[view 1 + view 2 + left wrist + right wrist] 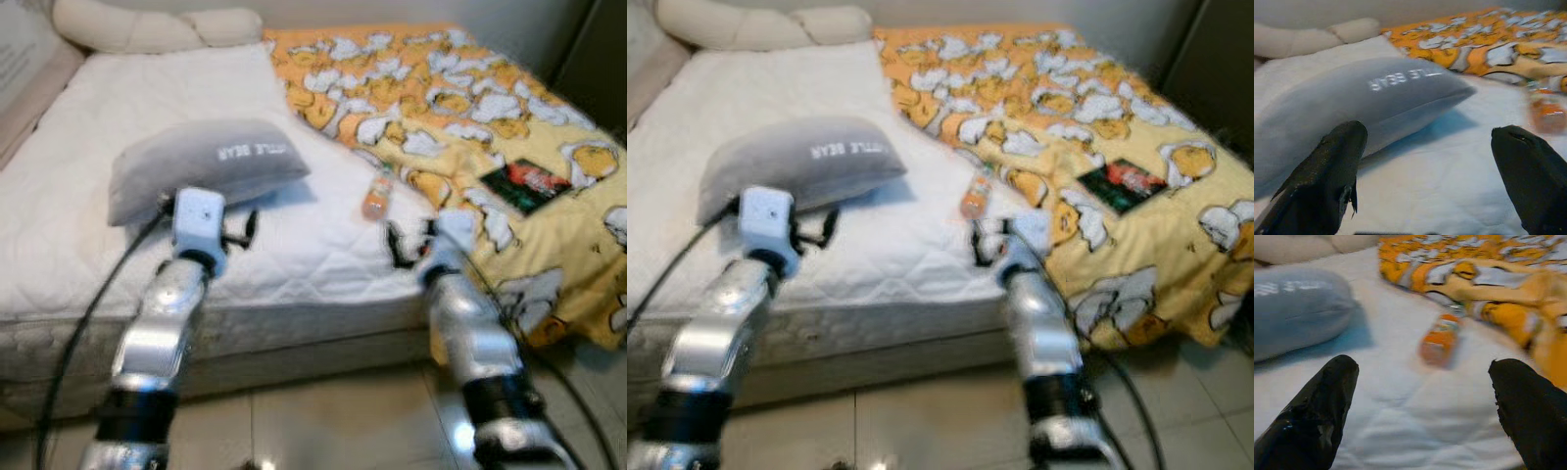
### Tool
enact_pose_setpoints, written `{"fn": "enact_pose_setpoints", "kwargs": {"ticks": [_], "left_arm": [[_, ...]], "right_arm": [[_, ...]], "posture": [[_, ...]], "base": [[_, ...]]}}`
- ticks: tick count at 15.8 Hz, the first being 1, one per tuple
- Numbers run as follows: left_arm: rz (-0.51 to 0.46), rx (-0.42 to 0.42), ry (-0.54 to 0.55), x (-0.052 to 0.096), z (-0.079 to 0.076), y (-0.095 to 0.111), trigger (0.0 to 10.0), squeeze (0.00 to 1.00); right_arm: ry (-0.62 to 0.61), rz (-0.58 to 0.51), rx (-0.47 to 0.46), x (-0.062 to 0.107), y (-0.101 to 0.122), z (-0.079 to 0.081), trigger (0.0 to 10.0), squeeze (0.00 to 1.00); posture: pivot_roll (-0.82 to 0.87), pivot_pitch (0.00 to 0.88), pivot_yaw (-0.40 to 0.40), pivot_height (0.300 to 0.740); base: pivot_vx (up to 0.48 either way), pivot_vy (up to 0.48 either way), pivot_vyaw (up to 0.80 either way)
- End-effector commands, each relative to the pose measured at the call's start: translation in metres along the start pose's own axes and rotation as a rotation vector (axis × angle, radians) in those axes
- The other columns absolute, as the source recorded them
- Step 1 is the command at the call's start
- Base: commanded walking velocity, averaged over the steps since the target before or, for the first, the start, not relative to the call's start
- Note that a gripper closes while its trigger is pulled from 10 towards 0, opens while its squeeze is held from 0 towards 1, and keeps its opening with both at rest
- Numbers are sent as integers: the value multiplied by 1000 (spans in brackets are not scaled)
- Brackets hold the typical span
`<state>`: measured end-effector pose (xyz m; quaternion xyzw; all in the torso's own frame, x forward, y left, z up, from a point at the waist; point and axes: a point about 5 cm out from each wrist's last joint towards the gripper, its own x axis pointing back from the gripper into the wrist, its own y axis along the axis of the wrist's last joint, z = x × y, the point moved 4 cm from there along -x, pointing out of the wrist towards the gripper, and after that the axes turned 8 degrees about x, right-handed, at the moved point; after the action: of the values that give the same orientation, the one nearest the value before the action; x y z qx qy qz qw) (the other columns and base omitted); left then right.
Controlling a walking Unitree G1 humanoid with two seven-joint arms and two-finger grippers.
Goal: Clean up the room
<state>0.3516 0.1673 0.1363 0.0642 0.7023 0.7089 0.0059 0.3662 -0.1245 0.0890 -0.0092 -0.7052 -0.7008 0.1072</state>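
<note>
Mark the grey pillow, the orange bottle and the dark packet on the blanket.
grey pillow (211, 162), left eye view, middle of its top face.
orange bottle (1439, 340), right wrist view, middle of its body.
dark packet (525, 184), left eye view, centre of its face.

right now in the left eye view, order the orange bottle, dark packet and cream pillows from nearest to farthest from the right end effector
1. Orange bottle, on the white mattress just beyond the right end effector.
2. Dark packet, farther right on the yellow blanket.
3. Cream pillows, far-left at the bed's head.
</note>
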Motion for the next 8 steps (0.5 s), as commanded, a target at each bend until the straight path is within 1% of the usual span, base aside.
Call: {"fn": "enact_pose_setpoints", "kwargs": {"ticks": [1,4,6,7,8], "left_arm": [[-11,-8,-33,-1,-10,2,10000,0],[-9,-19,-52,7,-14,-7,10000,0],[-9,10,-37,14,-10,-17,10000,0],[-11,15,-36,16,-10,-18,10000,0],[-14,37,-23,21,-5,-23,10000,0]], "right_arm": [[-37,-7,-3,2,2,-16,10000,0],[-41,6,0,6,-3,-19,10000,0],[-27,13,5,12,-12,-19,10000,0],[-22,14,8,13,-13,-19,10000,0],[-25,11,23,16,-14,-23,10000,0]], "posture": [[-85,0,29,740],[-51,0,15,740],[-57,0,21,740],[-57,0,21,740],[-68,0,25,740]], "base": [[285,0,0],[285,0,0],[285,0,0],[285,0,0],[289,0,0]]}}
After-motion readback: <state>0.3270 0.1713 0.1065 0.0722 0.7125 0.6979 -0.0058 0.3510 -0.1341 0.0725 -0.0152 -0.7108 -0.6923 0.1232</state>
